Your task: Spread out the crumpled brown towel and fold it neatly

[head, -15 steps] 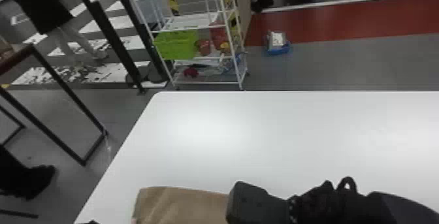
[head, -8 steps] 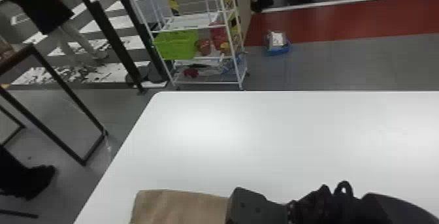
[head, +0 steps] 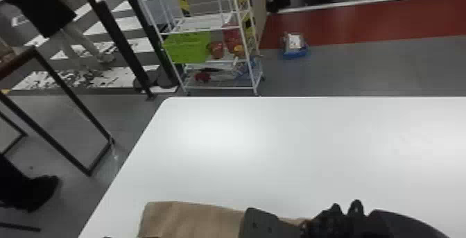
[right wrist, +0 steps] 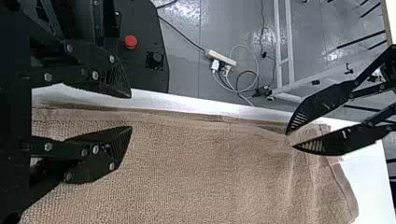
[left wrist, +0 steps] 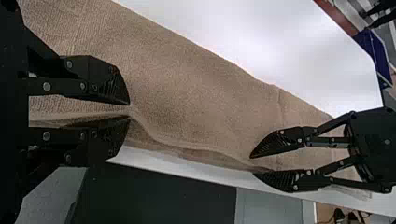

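The brown towel [head: 194,218] lies across the near part of the white table, its far left corner showing at the bottom of the head view. Over its far edge is part of my right gripper [head: 258,224]. In the left wrist view, my left gripper [left wrist: 129,111] is opening around a raised fold of the towel [left wrist: 196,88] near the table's edge. Farther along that side, my right gripper [right wrist: 131,111] stands open over the towel's near edge; the towel [right wrist: 201,172] is wide and mostly flat, with ripples close to the left gripper's fingertips.
The white table [head: 277,150] runs beyond the towel. Behind it stand a white shelf rack [head: 211,29] with a green basket [head: 187,46] and, at the left, a dark metal frame [head: 66,150]. A power strip [right wrist: 221,58] with cables lies on the floor beside the robot.
In the head view, my right arm and gripper have shifted down, nearer to the robot. The towel's far edge has slid slightly the same way.
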